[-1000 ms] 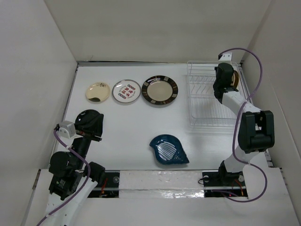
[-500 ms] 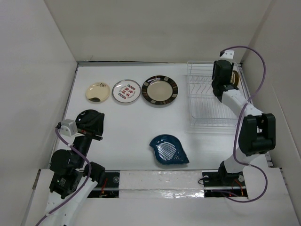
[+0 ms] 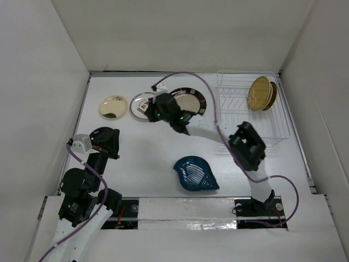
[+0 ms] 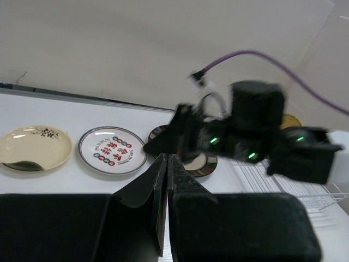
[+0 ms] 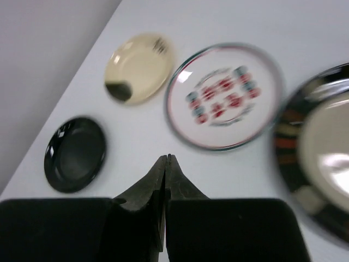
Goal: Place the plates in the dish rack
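Observation:
The white wire dish rack stands at the far right. A woven yellow plate and a dark brown-yellow plate stand upright in its far end. A cream plate, a white plate with red marks and a black-rimmed cream plate lie in a row at the back. The blue leaf-shaped plate lies near the front. My right gripper is shut and empty, hovering just in front of the red-marked plate. My left gripper is shut and empty at the near left.
A black dish lies at the near left by my left gripper. The right arm stretches across the table from the right base to the row of plates. White walls close in the table on the left, back and right.
My right arm has swung from the rack at the far right across to the row of plates on the left, uncovering the plates in the rack. The left arm has barely moved.

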You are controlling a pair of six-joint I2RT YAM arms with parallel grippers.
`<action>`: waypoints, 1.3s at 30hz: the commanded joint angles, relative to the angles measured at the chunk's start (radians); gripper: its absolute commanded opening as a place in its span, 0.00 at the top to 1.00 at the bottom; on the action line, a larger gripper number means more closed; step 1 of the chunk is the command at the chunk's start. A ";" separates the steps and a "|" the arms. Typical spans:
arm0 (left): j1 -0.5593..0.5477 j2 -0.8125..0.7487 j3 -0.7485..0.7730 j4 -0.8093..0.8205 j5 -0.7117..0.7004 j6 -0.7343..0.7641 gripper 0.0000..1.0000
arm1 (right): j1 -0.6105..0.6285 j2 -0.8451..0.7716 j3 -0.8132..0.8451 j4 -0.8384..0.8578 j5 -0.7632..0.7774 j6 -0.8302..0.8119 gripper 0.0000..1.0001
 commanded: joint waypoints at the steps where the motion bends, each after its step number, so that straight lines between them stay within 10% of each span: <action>1: -0.005 0.015 0.011 0.039 -0.036 -0.001 1.00 | 0.096 0.175 0.191 -0.028 -0.131 0.145 0.95; 7: -0.005 0.036 0.010 0.047 -0.052 0.000 1.00 | 0.183 0.478 0.490 -0.139 -0.208 0.236 0.59; 17: -0.005 0.065 0.010 0.053 -0.055 0.005 0.98 | 0.183 0.726 0.711 -0.155 -0.314 0.408 0.48; 24: -0.005 0.071 0.008 0.056 -0.058 0.006 0.98 | 0.183 0.817 0.787 -0.106 -0.363 0.524 0.55; 31: -0.005 0.070 0.007 0.059 -0.053 0.009 0.97 | 0.163 0.843 0.801 -0.052 -0.387 0.586 0.92; 39: -0.005 0.064 0.008 0.058 -0.061 0.011 0.97 | 0.153 0.566 0.434 0.243 -0.414 0.572 1.00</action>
